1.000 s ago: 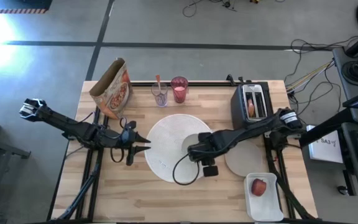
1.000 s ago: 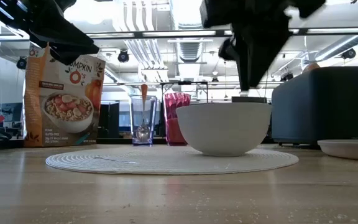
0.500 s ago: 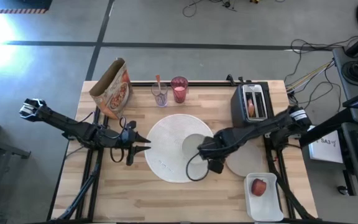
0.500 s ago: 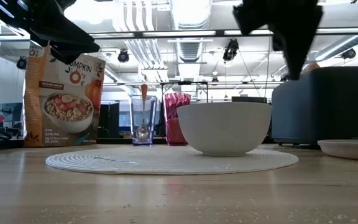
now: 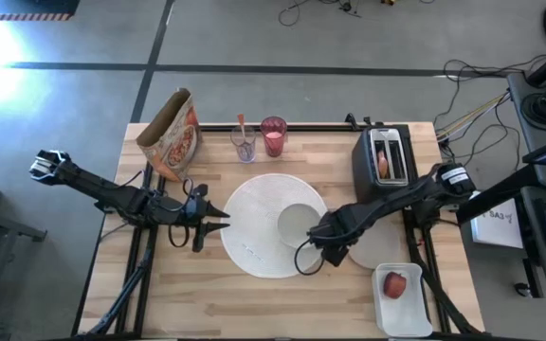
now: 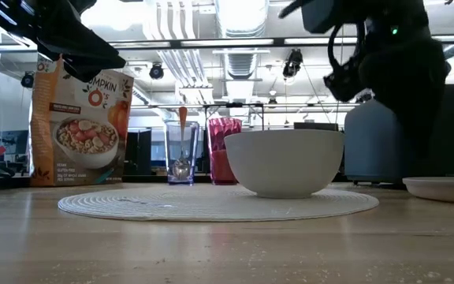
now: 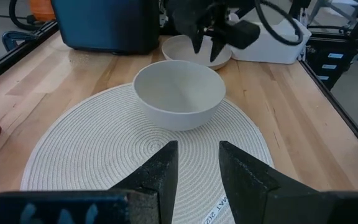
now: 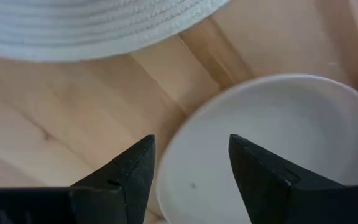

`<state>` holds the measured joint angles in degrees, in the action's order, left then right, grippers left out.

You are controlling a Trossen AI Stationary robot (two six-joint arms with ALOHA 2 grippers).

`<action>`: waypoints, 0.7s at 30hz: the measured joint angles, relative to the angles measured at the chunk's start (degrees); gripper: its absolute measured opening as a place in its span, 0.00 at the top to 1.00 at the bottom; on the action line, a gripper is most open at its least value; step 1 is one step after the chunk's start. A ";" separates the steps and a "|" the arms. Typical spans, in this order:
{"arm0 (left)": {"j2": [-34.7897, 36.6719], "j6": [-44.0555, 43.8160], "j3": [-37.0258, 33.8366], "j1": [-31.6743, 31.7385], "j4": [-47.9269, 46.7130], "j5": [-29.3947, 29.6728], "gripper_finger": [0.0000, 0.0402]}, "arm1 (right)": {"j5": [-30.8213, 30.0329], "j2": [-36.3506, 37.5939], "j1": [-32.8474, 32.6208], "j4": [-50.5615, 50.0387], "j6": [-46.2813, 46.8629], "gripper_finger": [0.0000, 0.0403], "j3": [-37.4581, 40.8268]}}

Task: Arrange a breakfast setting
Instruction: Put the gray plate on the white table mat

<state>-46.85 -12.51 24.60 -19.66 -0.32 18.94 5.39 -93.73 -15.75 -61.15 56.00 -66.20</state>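
A small white bowl (image 5: 297,224) stands upright on a large round white ribbed mat (image 5: 249,237); both show in the left wrist view, the bowl (image 7: 179,93) on the mat (image 7: 104,162). A second, shallow white bowl (image 5: 373,244) rests on the table right of the mat. My right gripper (image 5: 323,254) is open and empty, pointing down over that bowl's near rim (image 8: 241,149), touching nothing. My left gripper (image 5: 222,224) is open and empty, level at the mat's left edge. A pink tumbler (image 5: 273,137) and an orange-handled spoon in a clear glass (image 5: 244,144) stand at the far edge.
A cereal bag (image 5: 171,134) stands at the far left. A black toaster (image 5: 385,156) with a bagel (image 5: 382,165) in its slot stands at the far right. A red apple (image 5: 395,283) lies in a white tray (image 5: 415,313) at the near right corner.
My right gripper has left the small bowl's rim and gone toward the table's right edge, ending over the shallow bowl. The small bowl stays upright on the mat.
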 joint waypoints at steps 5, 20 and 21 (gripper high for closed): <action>0.02 0.00 0.00 0.01 -0.33 -0.01 0.75 | 0.65 0.00 0.00 3.89 5.80 0.53 4.60; 0.00 0.00 0.00 0.02 -0.35 0.03 0.75 | 0.66 0.15 -0.01 14.15 11.79 0.72 12.61; 0.01 0.00 0.00 0.01 -0.34 0.04 0.75 | 0.69 0.15 -0.01 14.20 11.71 0.74 12.64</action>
<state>-46.84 -12.51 24.60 -19.66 -0.66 18.98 6.08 -93.58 -15.76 -46.94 67.71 -53.56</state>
